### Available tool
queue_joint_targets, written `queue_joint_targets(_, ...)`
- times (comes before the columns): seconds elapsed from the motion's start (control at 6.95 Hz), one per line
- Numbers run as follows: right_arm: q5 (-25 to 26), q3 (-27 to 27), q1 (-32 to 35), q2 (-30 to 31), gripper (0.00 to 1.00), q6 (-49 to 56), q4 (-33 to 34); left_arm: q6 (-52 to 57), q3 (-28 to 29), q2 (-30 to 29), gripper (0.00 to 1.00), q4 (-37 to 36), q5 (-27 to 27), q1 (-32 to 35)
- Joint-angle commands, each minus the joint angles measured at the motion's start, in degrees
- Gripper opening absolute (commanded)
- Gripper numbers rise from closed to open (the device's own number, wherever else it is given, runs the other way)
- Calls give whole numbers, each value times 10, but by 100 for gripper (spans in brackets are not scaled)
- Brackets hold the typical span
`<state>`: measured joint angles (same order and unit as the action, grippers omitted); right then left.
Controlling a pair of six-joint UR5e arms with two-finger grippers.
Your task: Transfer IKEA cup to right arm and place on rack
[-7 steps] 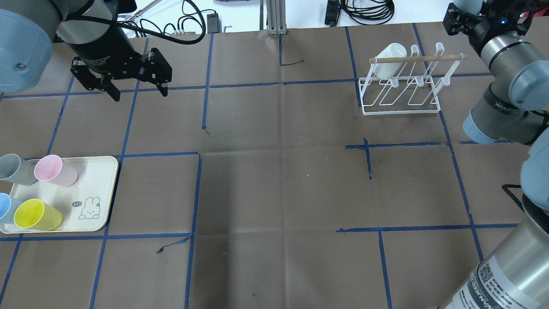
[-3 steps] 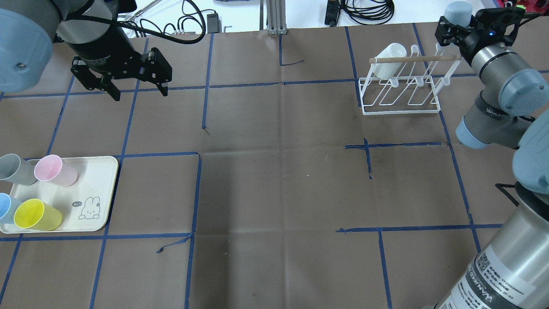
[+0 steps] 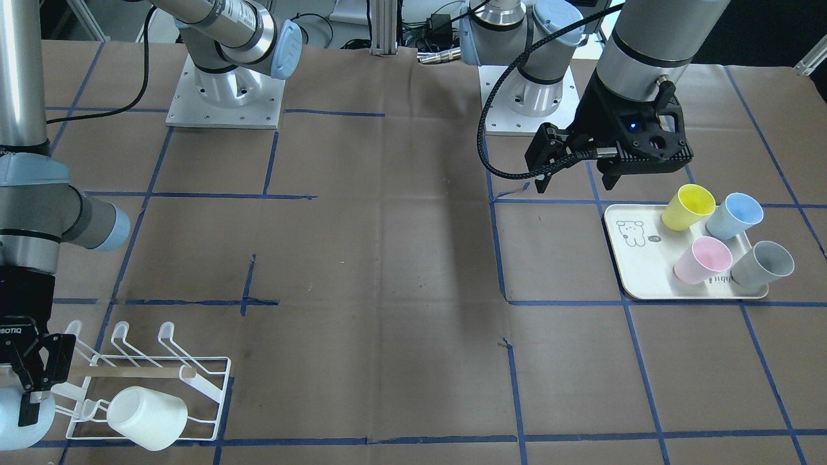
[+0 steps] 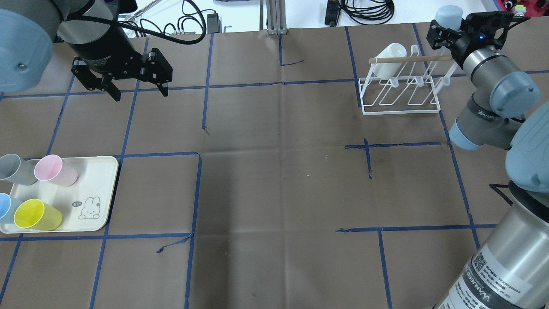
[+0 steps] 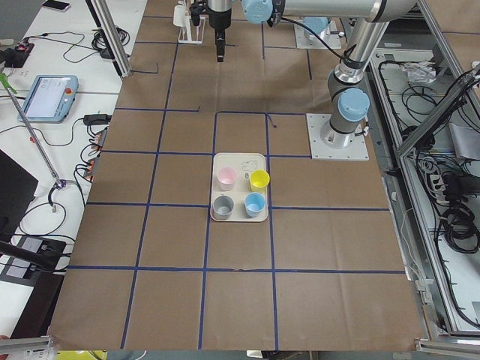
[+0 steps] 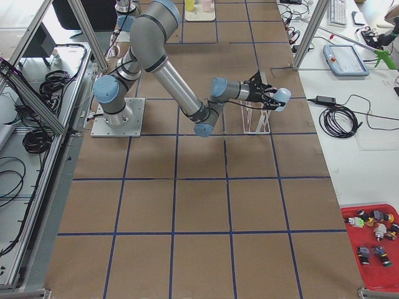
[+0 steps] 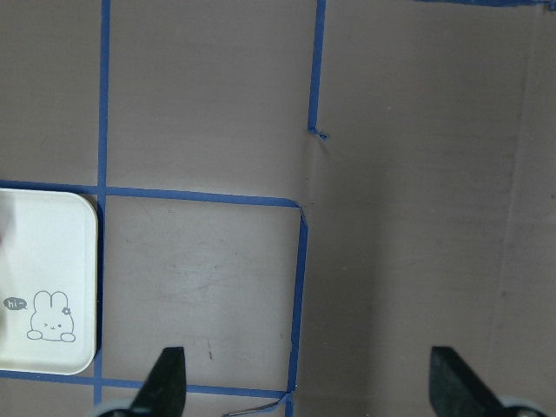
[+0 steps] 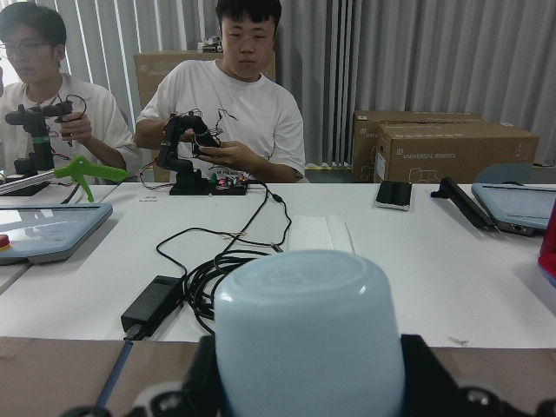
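My right gripper (image 4: 446, 32) is shut on a pale blue IKEA cup (image 4: 448, 14), held bottom outward just beyond the right end of the rack (image 4: 401, 98). That cup fills the right wrist view (image 8: 308, 334) and shows at the lower left of the front view (image 3: 14, 416), with the gripper (image 3: 29, 387) over it. The white wire rack (image 3: 148, 371) carries one white cup (image 4: 388, 58) on a prong at its left end. My left gripper (image 4: 139, 91) hangs open and empty above the table, far left; its fingertips (image 7: 165, 373) frame bare paper.
A cream rabbit-print tray (image 4: 92, 180) at the near left holds yellow (image 4: 36, 214), pink (image 4: 53, 169), grey and blue cups. Brown paper with blue tape lines covers the table. Cables lie past the far edge. Two people sit behind a white table (image 8: 452, 261).
My right arm has come down a little toward the rack's right end, still holding the pale blue cup. The left arm has stayed where it was.
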<state>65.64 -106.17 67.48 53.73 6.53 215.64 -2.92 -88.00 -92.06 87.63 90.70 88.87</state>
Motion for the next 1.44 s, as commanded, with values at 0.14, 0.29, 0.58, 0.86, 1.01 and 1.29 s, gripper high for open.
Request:
queue_joint_targets(0.14,0,-4,1,-10,4,1,12,-8,-1,1,100,0,-1,1)
queue_joint_targets(0.29,1,-10,1,-12,5,4,11,-9,-1,0,100,0,-4,1)
queue_joint_targets(0.58,1,-21,0,-11,6,5,11,-9,-1,2,100,0,-6,1)
queue_joint_targets(0.86,2,-19,0,-6,47,9,11,-7,-1,0,100,-2,-5,1)
queue_joint_targets(1.01,2,-18,0,-5,72,9,11,-3,0,0,100,-4,-5,1)
queue_joint_targets(1.29,0,-17,0,-5,99,7,10,-1,0,0,100,-4,-6,1)
